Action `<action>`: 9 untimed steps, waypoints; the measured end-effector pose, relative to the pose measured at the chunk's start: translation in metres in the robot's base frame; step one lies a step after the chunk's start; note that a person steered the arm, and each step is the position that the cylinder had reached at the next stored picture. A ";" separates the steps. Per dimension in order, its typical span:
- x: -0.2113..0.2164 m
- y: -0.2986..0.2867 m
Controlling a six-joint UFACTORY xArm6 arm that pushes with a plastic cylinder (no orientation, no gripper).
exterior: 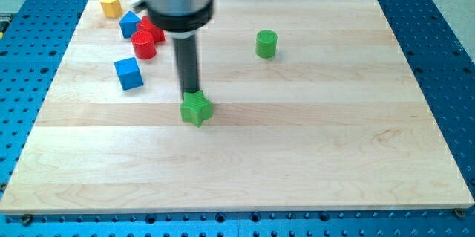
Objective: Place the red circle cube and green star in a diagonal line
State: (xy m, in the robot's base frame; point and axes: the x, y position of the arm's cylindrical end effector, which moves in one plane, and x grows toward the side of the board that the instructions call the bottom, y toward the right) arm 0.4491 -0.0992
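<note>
Resting at the top edge of the green star-shaped block [197,109], touching it or nearly so, my tip [192,92] at the end of the dark rod. No jaws on this rig to report, only the straight rod.

Sitting near the middle of the pale wooden board [312,148], slightly toward the view's left, the green star. Well apart from it, up at the view's upper left, the red cylinder block [144,45], taken to be the red circle named in the task, with a second red block [154,29] just behind, partly hidden by the arm, shape unclear. Close by, a small blue block [130,24], a blue cube [129,73] lower down, and a yellow block [110,4] at the corner. Off to the view's right, alone, a green cylinder [266,44].

Likely risks: pushing on a star point instead of a flat side, spinning the star and letting it slip off the tip sideways; overshooting toward the view's bottom and spoiling the diagonal; clipping the blue cube when going for the red cylinder, given the crowded cluster.
</note>
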 end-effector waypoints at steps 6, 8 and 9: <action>0.064 -0.007; 0.022 -0.047; 0.008 -0.068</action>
State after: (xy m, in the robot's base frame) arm 0.4568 -0.1668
